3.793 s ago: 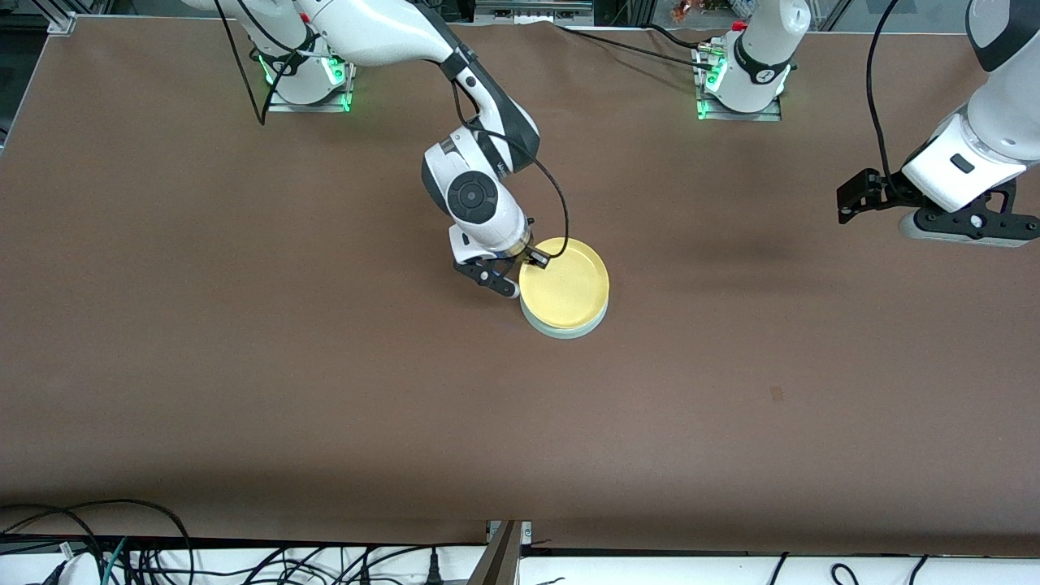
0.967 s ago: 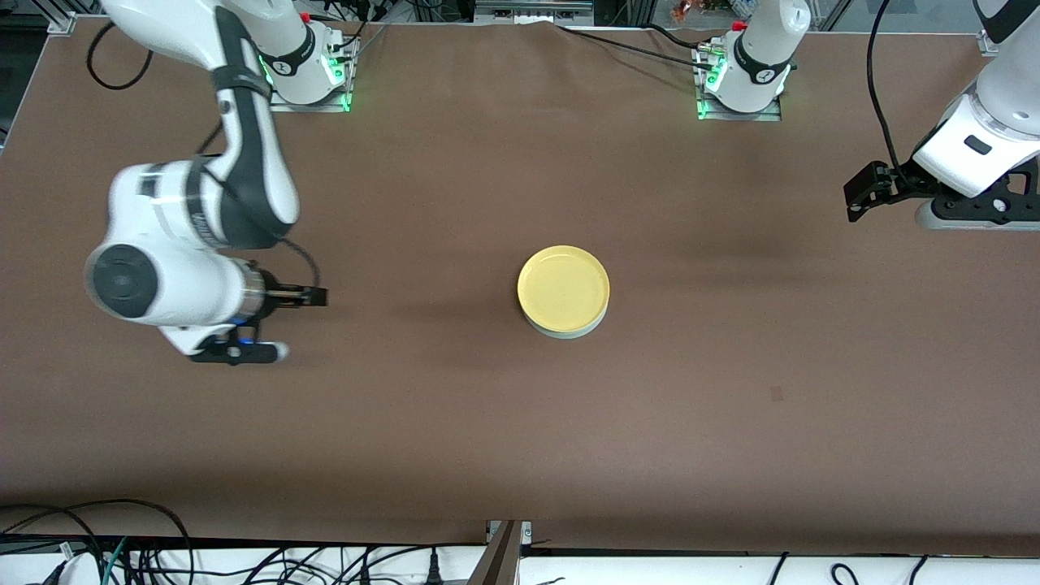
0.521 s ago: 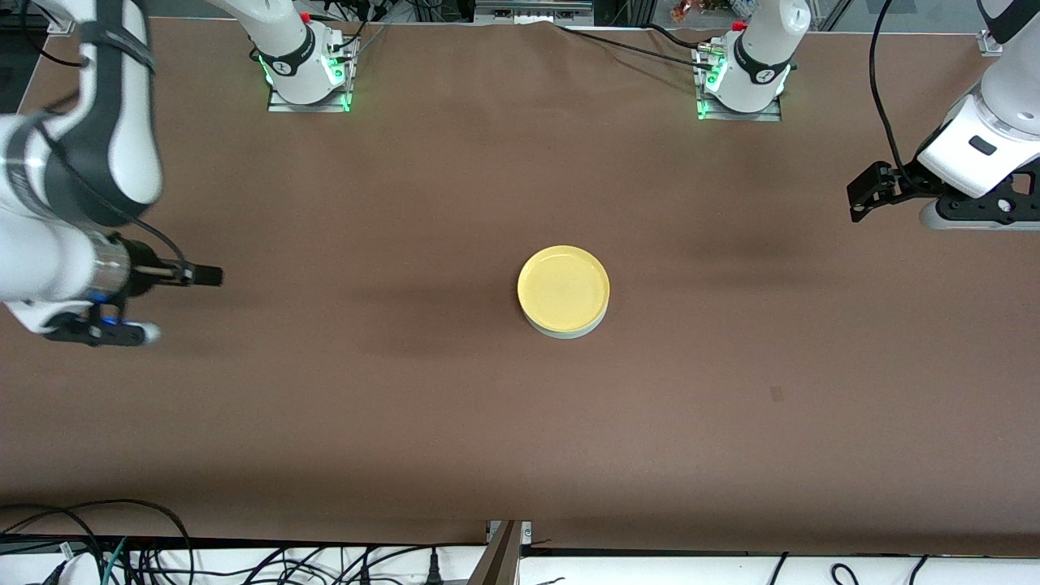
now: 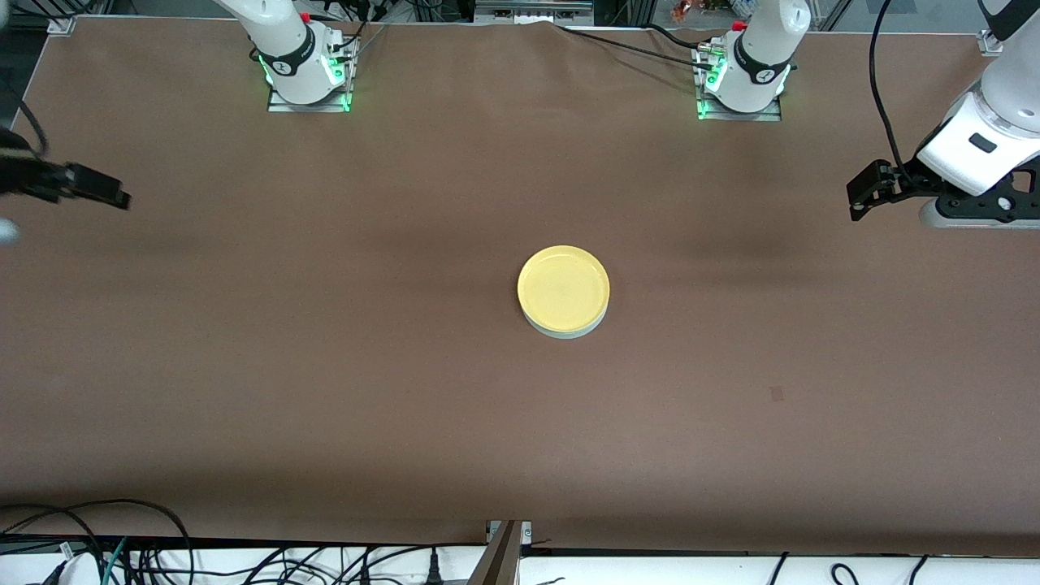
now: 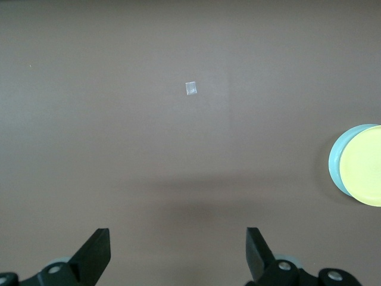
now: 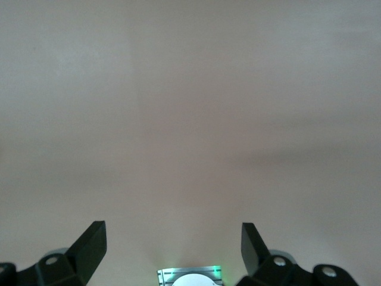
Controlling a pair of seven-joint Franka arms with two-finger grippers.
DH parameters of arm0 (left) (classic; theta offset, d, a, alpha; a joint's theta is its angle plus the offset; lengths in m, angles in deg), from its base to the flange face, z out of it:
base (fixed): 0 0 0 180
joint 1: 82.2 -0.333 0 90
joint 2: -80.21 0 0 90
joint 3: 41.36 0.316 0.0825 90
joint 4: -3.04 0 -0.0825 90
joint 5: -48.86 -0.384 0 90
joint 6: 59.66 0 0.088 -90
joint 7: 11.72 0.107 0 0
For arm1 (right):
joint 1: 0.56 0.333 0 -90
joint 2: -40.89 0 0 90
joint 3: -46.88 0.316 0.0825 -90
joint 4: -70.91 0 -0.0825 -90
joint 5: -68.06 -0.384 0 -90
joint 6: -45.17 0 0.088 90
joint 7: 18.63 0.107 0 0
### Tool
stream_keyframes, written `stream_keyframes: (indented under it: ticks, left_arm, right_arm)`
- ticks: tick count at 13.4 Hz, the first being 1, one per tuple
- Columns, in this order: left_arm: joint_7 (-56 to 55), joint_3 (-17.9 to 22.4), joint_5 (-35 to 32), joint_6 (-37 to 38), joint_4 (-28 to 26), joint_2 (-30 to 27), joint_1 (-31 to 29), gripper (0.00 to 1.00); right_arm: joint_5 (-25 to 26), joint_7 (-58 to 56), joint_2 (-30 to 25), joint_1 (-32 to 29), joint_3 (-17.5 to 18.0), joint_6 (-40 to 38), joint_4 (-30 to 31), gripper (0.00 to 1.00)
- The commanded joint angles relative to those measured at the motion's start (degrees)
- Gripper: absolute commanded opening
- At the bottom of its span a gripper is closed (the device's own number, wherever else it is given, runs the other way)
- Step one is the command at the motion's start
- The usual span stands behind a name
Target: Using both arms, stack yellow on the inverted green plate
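The yellow plate (image 4: 563, 288) sits upright on the inverted green plate (image 4: 569, 331), whose pale rim shows under it, in the middle of the table. Both show in the left wrist view, the yellow plate (image 5: 366, 170) and the green plate (image 5: 334, 164). My left gripper (image 5: 177, 253) is open and empty, high over the table at the left arm's end (image 4: 967, 215). My right gripper (image 6: 172, 244) is open and empty over bare table at the right arm's end. Only part of it shows in the front view.
The right arm's base (image 4: 305, 65) and the left arm's base (image 4: 743, 77) stand along the table's edge farthest from the front camera. A small pale square mark (image 4: 777, 394) lies on the brown table (image 4: 406, 390). Cables hang at the edge nearest the front camera.
My right gripper let go of the yellow plate, which stays on the green plate, and the arm swung away to its end of the table. The left arm barely moved.
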Motion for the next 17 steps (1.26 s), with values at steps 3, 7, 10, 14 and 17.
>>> stream_keyframes:
  ticks: [3,7,10,14,17]
  left_arm:
    - [-0.5,0.1,-1.5,1.5,1.6,0.1,0.3,1.00]
    - [0.3,0.2,-1.5,1.5,1.6,0.1,-0.3,1.00]
    - [0.2,0.2,-1.5,1.5,1.6,0.1,-0.3,1.00]
    - [0.1,0.2,-1.5,1.5,1.6,0.1,-0.3,1.00]
    - [0.1,0.2,-1.5,1.6,1.6,0.1,-0.3,1.00]
  right_arm:
    - [3.1,-1.8,-5.5,-1.8,3.2,-1.9,4.0,1.00]
    - [3.2,-2.5,-6.0,-3.2,6.5,-2.7,3.8,1.00]
    - [3.3,-2.7,-4.1,-2.8,6.1,-3.4,2.4,1.00]
    - [3.2,-2.7,-3.7,-2.9,6.1,-3.6,2.0,1.00]
    - [3.3,-2.7,-3.3,-3.1,6.1,-3.6,2.0,1.00]
